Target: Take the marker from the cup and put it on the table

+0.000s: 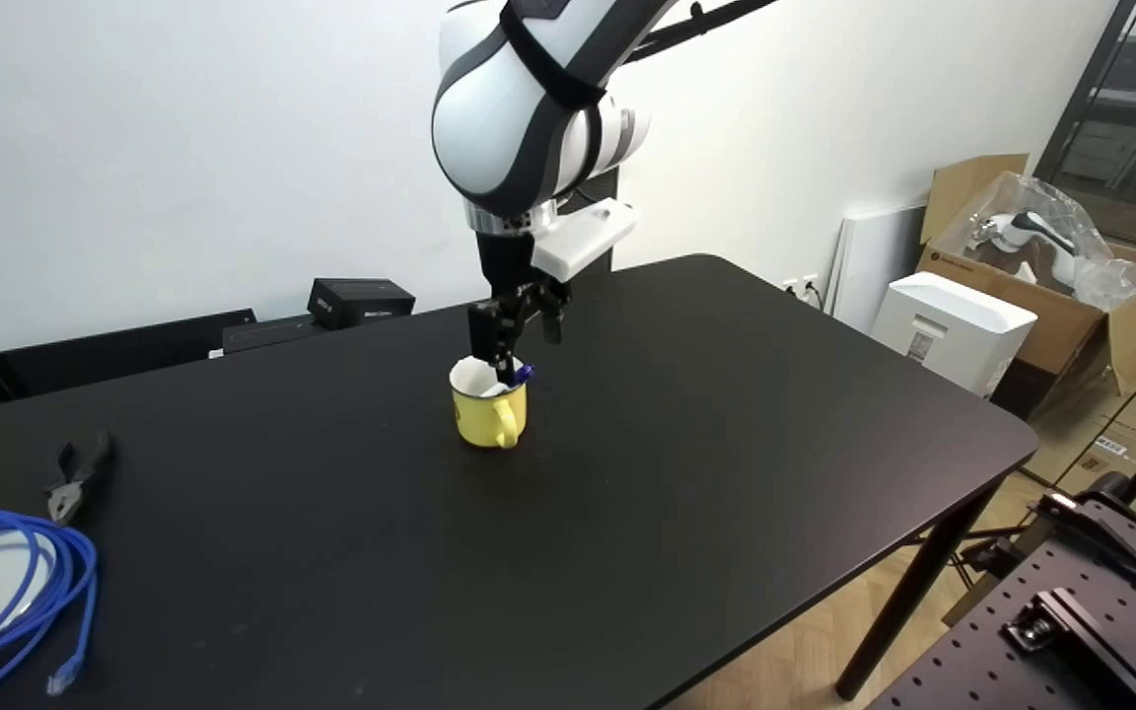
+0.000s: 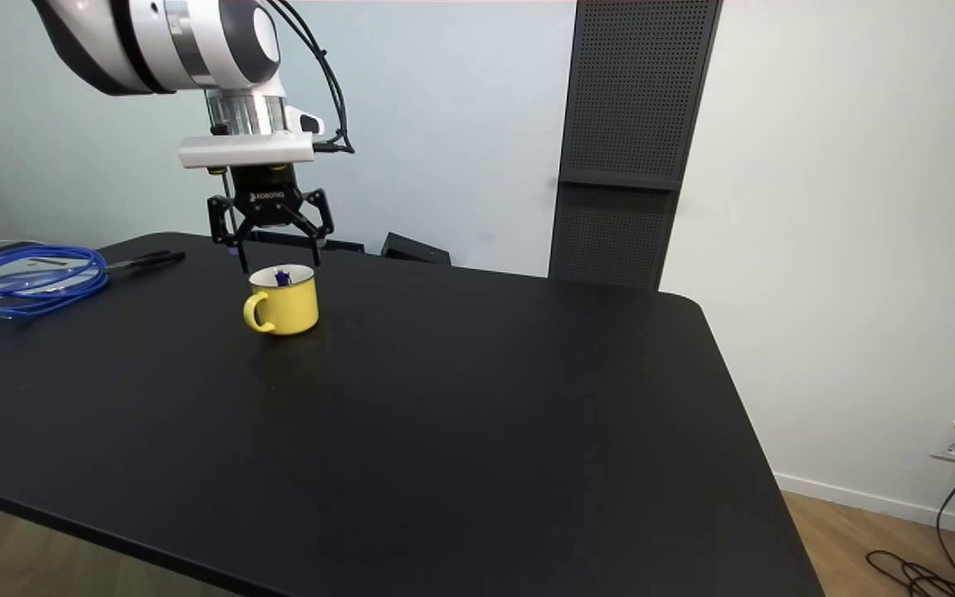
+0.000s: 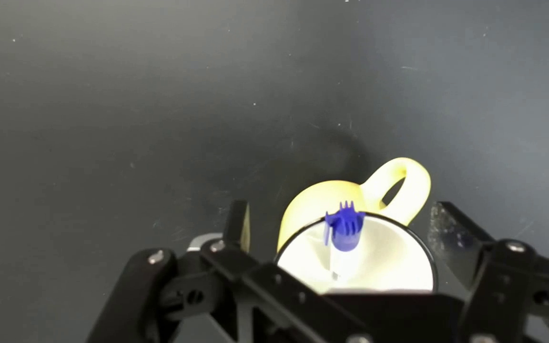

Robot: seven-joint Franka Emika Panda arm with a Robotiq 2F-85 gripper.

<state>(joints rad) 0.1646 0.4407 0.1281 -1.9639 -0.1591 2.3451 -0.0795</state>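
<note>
Blue cable [image 1: 73,557] lies near pliers [image 1: 78,480], clear of the cup [image 1: 477,419].

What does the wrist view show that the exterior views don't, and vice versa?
Wrist view only: the marker close enough to pick out the separate prongs on its blue cap, plus scuffs on one finger. From outside, the cap is just a small blue patch.

Exterior views only: the white arm, the coiled blue cable, the pliers and the wall.

Shared: the yellow cup on the black table, the marker in it with its blue end up, and the open gripper.
</note>
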